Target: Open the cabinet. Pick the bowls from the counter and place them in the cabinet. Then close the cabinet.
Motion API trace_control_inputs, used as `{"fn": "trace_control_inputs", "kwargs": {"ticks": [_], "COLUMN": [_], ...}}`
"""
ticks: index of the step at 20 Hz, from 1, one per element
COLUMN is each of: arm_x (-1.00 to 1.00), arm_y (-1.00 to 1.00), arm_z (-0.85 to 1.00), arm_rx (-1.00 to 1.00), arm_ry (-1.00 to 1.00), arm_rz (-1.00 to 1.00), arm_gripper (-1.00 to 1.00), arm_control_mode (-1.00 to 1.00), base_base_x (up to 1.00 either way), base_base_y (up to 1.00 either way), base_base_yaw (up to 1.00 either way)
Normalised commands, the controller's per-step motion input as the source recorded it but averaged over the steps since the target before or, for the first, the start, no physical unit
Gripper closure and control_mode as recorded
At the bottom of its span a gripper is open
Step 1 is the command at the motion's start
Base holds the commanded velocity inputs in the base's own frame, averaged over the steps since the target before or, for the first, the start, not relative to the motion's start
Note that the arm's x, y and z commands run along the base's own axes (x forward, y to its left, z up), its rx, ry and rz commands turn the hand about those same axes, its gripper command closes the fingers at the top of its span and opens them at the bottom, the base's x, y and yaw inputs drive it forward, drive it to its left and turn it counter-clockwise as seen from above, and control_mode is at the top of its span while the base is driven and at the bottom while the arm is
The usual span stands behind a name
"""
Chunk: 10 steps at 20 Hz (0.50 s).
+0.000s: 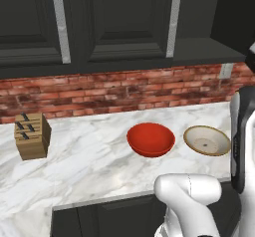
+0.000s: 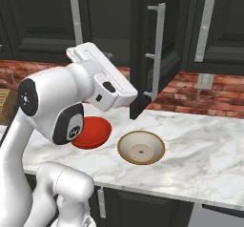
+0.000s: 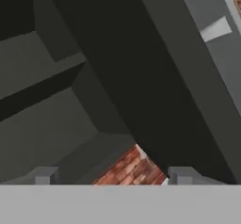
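Hand view: our tool (image 3: 110, 176) wide, empty, facing cabinet (image 2: 143, 45) interior. Door ajar above bowls (image 2: 141, 147) on tabletop (image 2: 200, 145). Risk: we clip door edge descending.

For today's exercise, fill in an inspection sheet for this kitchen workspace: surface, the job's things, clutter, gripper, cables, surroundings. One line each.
Surface: counter, white-and-grey marble, bowls and a block on it.
Job's things: red bowl and tan-rimmed bowl side by side, apart, on the counter; cabinet has one door swung open.
Clutter: knife block at the counter's left.
Gripper: gripper fingertips apart, nothing between them, facing the cabinet interior.
Cables: nothing seen.
Surroundings: brick backsplash; wall outlet.
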Motion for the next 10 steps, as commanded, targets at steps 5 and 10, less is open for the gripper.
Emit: {"fn": "trace_control_inputs", "kwargs": {"ticks": [5,10], "arm_x": [-0.35,-0.95], "arm_y": [-0.15,0.86], "arm_z": [-0.12,0.00], "arm_rx": [0.07,-0.13], "arm_ry": [-0.03,-0.09], "arm_rz": [0.02,0.11], "arm_gripper": [-1.00,-1.00], "arm_control_mode": [-1.00,-1.00], "base_base_x": [0.00,0.00], "base_base_y": [0.00,0.00], "base_base_yaw": [0.00,0.00]}}
